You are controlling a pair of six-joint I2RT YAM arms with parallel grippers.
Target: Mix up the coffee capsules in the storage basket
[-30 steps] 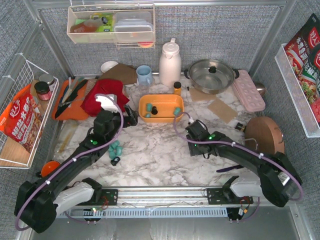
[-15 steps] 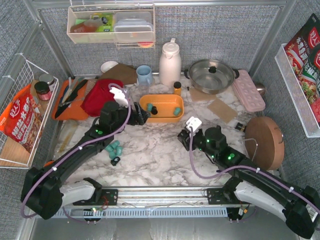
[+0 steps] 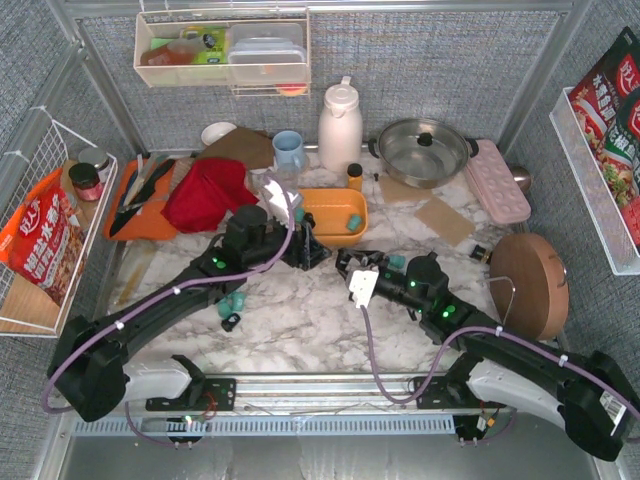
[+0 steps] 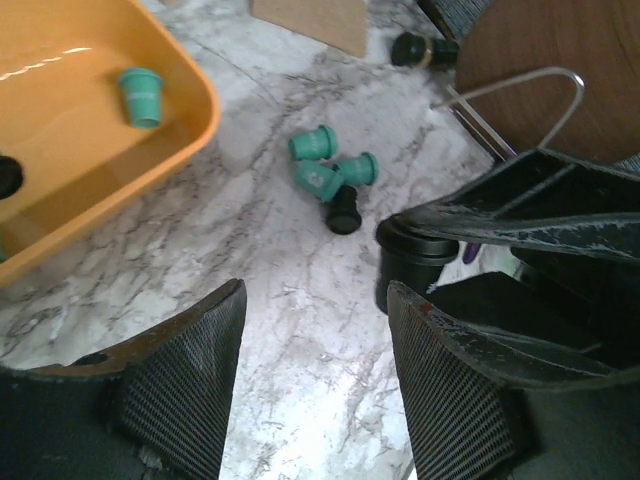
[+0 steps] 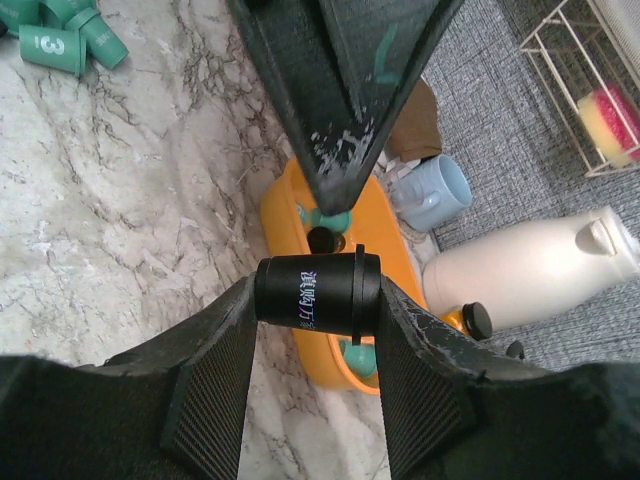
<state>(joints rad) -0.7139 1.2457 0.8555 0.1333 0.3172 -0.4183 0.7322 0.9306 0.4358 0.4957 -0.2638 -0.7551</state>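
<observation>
The orange storage basket [image 3: 332,199] sits mid-table with a teal capsule [image 3: 354,221] inside; the left wrist view shows its corner [image 4: 190,90], a teal capsule [image 4: 140,95] and a black one at the frame edge. My right gripper [image 5: 318,300] is shut on a black coffee capsule [image 5: 318,293], held sideways just in front of the basket [image 5: 285,210]. My left gripper [image 4: 315,300] is open with only bare marble between its fingers, tip to tip with the right gripper [image 3: 343,264]. Loose capsules [image 4: 325,172] lie on the table to the right, others [image 3: 232,300] to the left.
A red cloth [image 3: 205,190] and an orange cutting board [image 3: 140,215] lie at the left. A blue mug [image 3: 288,150], white thermos [image 3: 340,125], small yellow bottle [image 3: 354,176] and steel pot [image 3: 423,150] stand behind the basket. A round wooden board [image 3: 528,270] is at the right.
My left gripper has moved right along the basket's front and its jaws have narrowed. My right arm has swung left, bringing the black capsule up to the left gripper.
</observation>
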